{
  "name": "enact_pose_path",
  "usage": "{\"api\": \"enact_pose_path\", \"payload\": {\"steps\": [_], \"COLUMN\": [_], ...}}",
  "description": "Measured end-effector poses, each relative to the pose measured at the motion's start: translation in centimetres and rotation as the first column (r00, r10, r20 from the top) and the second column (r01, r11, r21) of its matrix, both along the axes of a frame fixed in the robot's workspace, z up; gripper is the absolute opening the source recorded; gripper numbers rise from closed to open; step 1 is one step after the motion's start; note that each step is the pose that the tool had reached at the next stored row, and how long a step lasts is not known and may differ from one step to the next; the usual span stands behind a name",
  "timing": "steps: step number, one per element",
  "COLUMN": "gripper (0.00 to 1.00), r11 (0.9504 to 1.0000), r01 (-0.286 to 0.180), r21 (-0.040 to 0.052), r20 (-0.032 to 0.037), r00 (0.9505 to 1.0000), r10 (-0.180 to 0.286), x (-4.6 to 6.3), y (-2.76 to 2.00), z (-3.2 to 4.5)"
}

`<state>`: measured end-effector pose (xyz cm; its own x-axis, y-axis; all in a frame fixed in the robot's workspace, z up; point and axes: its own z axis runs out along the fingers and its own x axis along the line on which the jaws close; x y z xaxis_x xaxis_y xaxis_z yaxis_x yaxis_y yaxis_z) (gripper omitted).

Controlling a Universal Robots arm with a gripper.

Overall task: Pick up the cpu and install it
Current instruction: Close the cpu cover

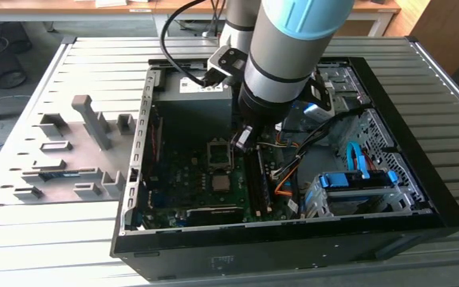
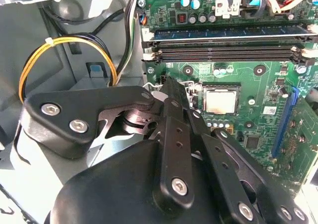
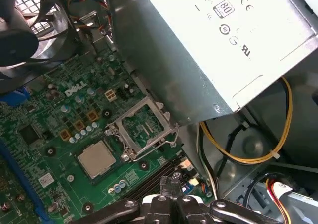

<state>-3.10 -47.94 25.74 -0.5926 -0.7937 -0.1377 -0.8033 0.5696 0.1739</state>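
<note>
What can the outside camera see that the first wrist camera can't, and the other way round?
The exterior view alone shows the arm, the case, the slatted table and the blue drive bay. The first wrist view alone shows the fan and a yellow cable loop. Both share the motherboard, cpu, open socket frame and grey box.

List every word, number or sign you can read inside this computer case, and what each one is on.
Power supply's white label: round marks and fine print, too small to quote reliably.
Motherboard: a white printed logo near the capacitors; I quote no brand names.
White sticker on the motherboard: too small to read.
CPU: dull metal face, no print visible.
</note>
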Motion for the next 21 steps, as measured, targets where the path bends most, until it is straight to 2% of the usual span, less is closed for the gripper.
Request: {"api": "enact_pose_path", "payload": {"steps": [3,6,8,11,12,17,21], "gripper": [0.10,0.10,0.10,0.10,0.10,0.10,0.10], "r11": [1.0000,0.9999,0.9998,0.9992,0.9990,0.9990,0.9986], "r01": [0.000,0.000,0.000,0.000,0.000,-0.006,-0.006], "r21": [0.0021,0.0111,0.0211,0.0412,0.0437,0.0443,0.0530], "r20": [0.0002,0.0000,-0.0001,0.0001,0.0002,0.0001,0.0001], "r00": [1.0000,1.0000,1.0000,1.0000,1.0000,1.0000,1.0000], "r10": [0.000,0.000,0.000,0.000,0.000,0.006,0.006], "x": [0.0,0.2,0.2,0.2,0.2,0.2,0.2], "y": [0.00,0.05,0.14,0.27,0.29,0.43,0.66], "z": [-0.21,-0.61,-0.82,-1.12,-1.33,-2.21,-2.91]}}
